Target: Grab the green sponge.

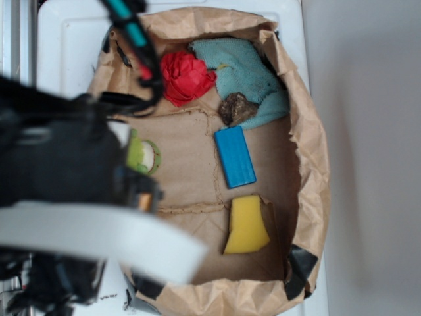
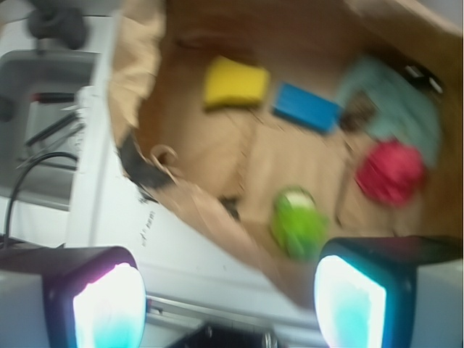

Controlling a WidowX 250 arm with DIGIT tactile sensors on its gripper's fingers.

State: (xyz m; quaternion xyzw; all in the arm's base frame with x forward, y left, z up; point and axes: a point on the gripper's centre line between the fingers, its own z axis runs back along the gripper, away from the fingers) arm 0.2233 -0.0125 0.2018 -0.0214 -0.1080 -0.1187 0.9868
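Risk sits mostly in the distance to cover: the claw (image 2: 228, 304) hangs spread wide and empty above the near rim of the crumpled brown paper bag (image 1: 309, 158), well above the green sponge (image 1: 246, 225), which lies on the paper floor near that rim. That sponge looks green with a white patch, a rounded shape with soft, matte faces. Farther in rests a blue block (image 1: 235, 156), rectangular and hard-edged; a descent aimed too far in could close on the block instead. A yellow foam trapezoid lies farther from the claw and, judged by softness alone, invites a mistaken grab. The bag's tall creased walls could snag the arm on its way across, dragging the paper and shifting everything inside. Foam this low may also squash flat and slip from the fingers if they close too high. A red crumpled cloth (image 1: 187, 77) and teal towel (image 1: 243, 66) stay clear.
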